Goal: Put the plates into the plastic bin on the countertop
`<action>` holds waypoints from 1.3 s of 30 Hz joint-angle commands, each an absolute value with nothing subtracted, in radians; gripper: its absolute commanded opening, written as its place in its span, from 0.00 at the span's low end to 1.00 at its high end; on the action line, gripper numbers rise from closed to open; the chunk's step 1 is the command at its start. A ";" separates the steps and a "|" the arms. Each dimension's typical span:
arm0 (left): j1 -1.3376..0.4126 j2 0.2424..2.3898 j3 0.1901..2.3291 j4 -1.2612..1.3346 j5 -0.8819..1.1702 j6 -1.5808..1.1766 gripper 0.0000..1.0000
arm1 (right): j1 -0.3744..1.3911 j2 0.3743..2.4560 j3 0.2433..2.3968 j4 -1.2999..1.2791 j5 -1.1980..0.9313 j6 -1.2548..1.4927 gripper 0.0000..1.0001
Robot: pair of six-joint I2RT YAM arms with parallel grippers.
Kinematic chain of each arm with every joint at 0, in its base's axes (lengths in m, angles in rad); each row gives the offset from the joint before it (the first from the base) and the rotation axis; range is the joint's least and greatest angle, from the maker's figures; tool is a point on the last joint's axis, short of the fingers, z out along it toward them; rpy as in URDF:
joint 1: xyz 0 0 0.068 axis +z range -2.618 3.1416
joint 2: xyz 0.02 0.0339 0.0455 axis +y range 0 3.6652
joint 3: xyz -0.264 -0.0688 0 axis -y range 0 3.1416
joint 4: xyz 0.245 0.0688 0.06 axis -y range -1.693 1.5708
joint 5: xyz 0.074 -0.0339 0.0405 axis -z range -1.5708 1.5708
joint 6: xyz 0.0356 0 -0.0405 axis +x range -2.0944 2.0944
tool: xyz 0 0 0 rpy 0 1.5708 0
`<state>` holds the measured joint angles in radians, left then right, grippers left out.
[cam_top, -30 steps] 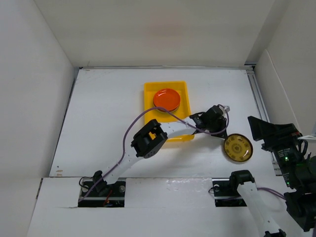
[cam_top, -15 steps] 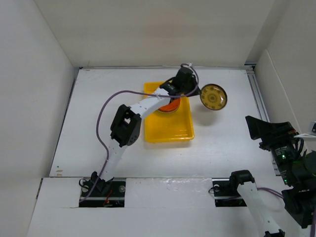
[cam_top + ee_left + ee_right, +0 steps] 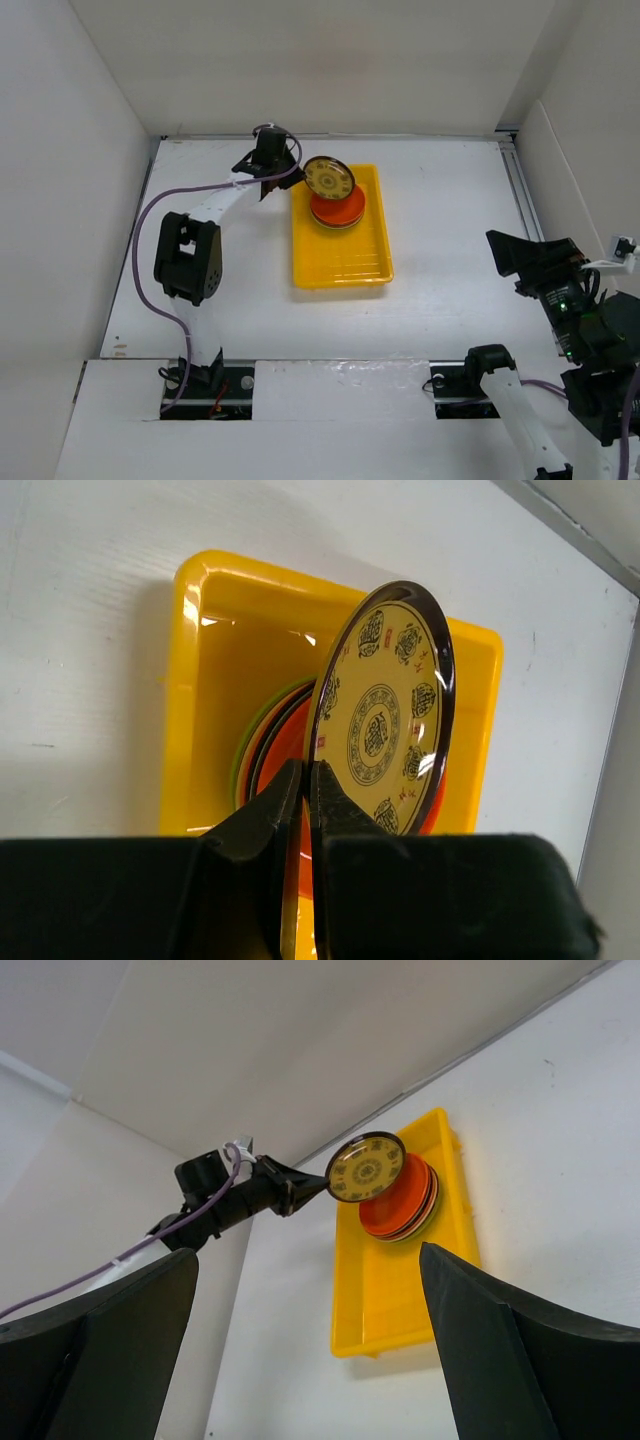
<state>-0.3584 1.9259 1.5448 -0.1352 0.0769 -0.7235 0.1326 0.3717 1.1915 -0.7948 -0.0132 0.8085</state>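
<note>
The yellow plastic bin [image 3: 345, 258] lies on the white countertop [image 3: 220, 250], roughly midway between the side walls, with its long side running away from the arms. A stack of plates sits in its far end. The top one is an orange plate [image 3: 336, 211]. In the left wrist view a dark rim and a lime green plate [image 3: 239, 755] edge show beneath it. How many plates make up the stack cannot be told.

The left gripper [image 3: 298, 173] reaches in from the bin's far left corner. Its two black fingers are pinched tightly together on the rim of a gold-brown patterned plate [image 3: 329, 177]. This plate is held up on edge and tilted, its patterned face with dark medallions turned toward the right. It hangs above the far end of the bin, right over the stack. Its lower edge is close to the orange plate, but whether the two touch cannot be told.

The right gripper [image 3: 505, 255] is raised at the right side of the countertop, well apart from the bin. Its jaws are spread wide and hold nothing. Its wrist camera looks across at the bin, the stack and the held plate.
</note>
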 commanded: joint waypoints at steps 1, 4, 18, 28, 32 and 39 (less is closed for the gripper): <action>-0.387 1.847 1.519 -0.069 0.097 -0.719 0.00 | 0.141 0.387 1.180 -0.710 -0.043 0.815 0.98; -0.387 1.847 1.490 -0.060 0.106 -0.719 0.00 | 0.141 0.396 1.180 -0.710 -0.052 0.815 0.98; -0.408 1.683 1.382 -0.029 0.127 -0.738 1.00 | 0.141 0.396 1.161 -0.701 -0.052 0.815 0.98; -0.423 1.410 1.485 -0.406 -0.206 -0.641 1.00 | 0.141 0.457 1.212 -0.759 -0.021 0.692 0.99; -0.423 1.221 1.460 -0.527 -0.394 -0.650 1.00 | 0.141 0.503 1.305 -0.847 0.023 0.628 0.99; -0.423 0.904 1.411 -0.676 -0.556 -0.650 1.00 | 0.181 0.514 1.416 -0.894 0.136 0.597 0.99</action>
<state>-0.4282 0.9886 1.4410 -0.5701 -0.4217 -0.6640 0.1516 0.5220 1.3701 -0.8768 0.0544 0.6350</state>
